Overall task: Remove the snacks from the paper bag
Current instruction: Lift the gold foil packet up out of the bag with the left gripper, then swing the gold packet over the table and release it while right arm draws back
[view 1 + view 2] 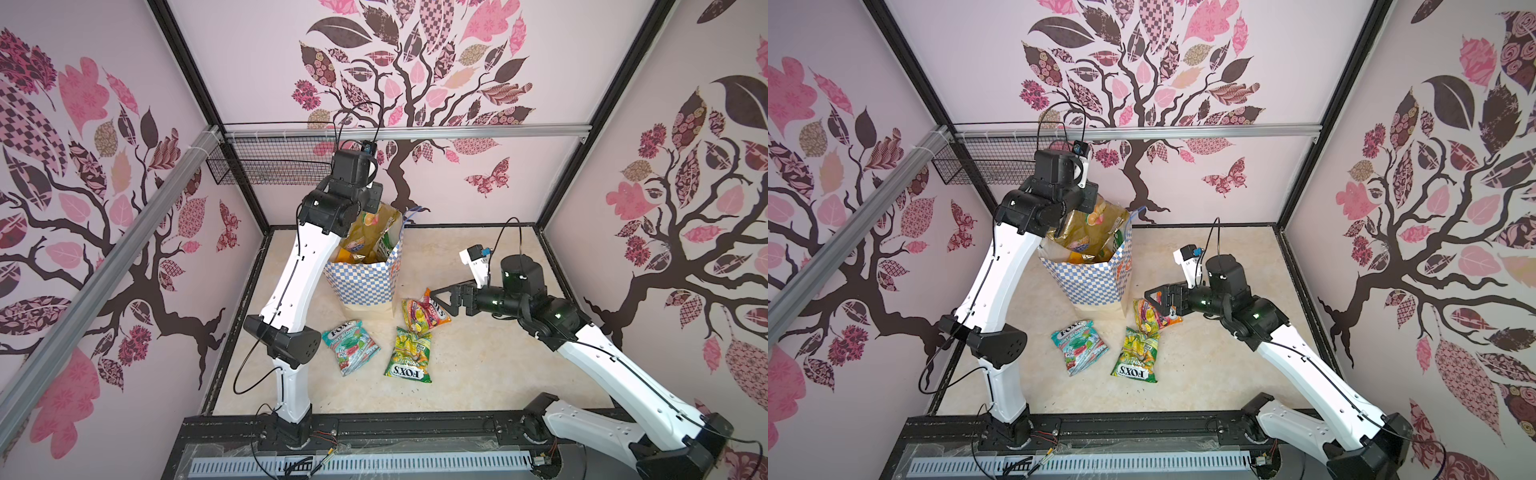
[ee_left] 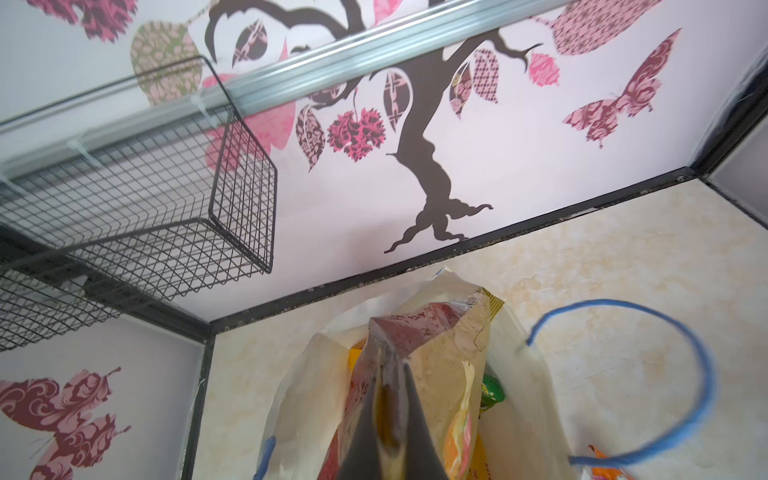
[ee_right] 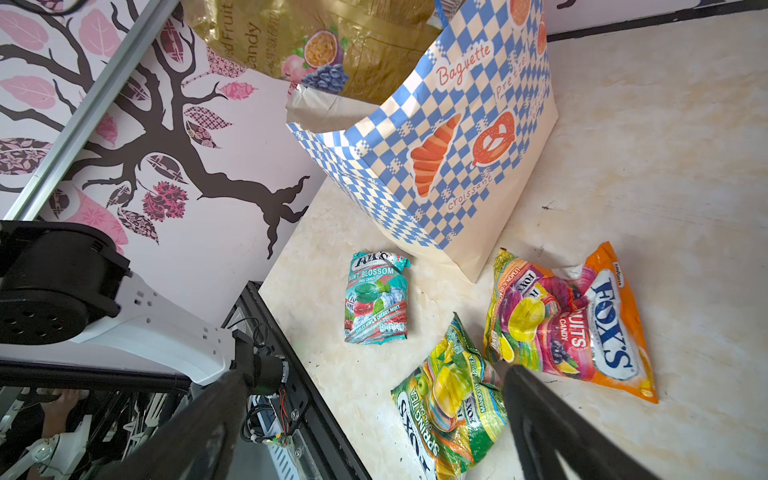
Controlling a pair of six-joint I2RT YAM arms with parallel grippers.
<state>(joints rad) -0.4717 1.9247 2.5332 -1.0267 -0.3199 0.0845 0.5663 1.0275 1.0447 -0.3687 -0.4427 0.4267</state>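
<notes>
The blue-and-white checked paper bag (image 1: 361, 282) (image 1: 1096, 282) (image 3: 457, 145) stands upright mid-table. My left gripper (image 2: 390, 399) is shut on the top of a large gold-brown snack packet (image 1: 374, 226) (image 1: 1096, 228) (image 2: 436, 353) (image 3: 332, 45), which rises partly out of the bag's mouth. A yellow-orange packet (image 1: 349, 253) and a green one (image 2: 492, 388) lie deeper inside. On the table in front lie a teal packet (image 1: 351, 347) (image 3: 376, 297), a green packet (image 1: 409, 355) (image 3: 453, 395) and an orange-pink packet (image 1: 424, 313) (image 3: 569, 328). My right gripper (image 1: 438, 297) (image 3: 374, 374) hangs open and empty well above the table.
A black wire basket (image 1: 266, 166) (image 2: 166, 199) hangs on the back wall, left of the bag. The bag's blue cord handle (image 2: 665, 316) loops out towards the back. Black frame rails (image 1: 399, 226) edge the table, with walls close on three sides.
</notes>
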